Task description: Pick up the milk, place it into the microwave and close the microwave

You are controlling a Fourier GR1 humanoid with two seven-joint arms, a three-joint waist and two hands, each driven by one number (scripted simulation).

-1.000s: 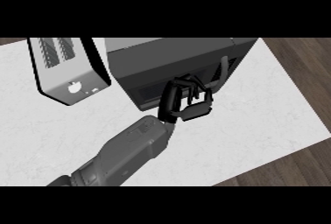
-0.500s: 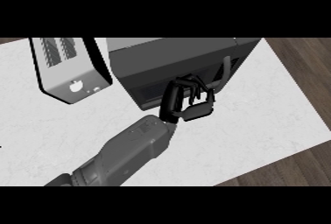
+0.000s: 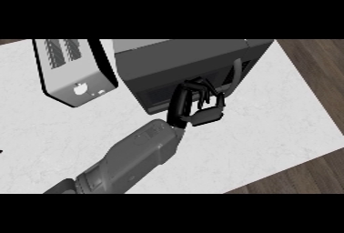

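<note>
**A:** What can go wrong from here?

**B:** The danger is the door (image 3: pixel 161 93) of the microwave (image 3: pixel 181 59). It looks closed, but the left hand (image 3: pixel 194 105) is right against it, with its fingers (image 3: pixel 201 86) bent and just beside the handle (image 3: pixel 236 75). If the hand draws back carelessly, a bent finger could hook the handle and pull the door open. A push that is not square could also leave the door not fully shut.

**A:** And where is the milk?

**B:** I do not see it anywhere on the counter (image 3: pixel 269 127). It is probably inside the microwave, but this view does not show the inside.

**A:** Is the hand holding something?

**B:** No, it is clenched and nothing shows in it. The thumb (image 3: pixel 207 116) lies across the front, on the side nearer the counter's near edge.

**A:** How does the arm stand?

**B:** The forearm (image 3: pixel 134 157) comes from the near left corner and goes diagonally over the counter toward the microwave at the far edge. It is well apart from the toaster (image 3: pixel 70 68) at the far left corner. The right hand does not show.
</note>
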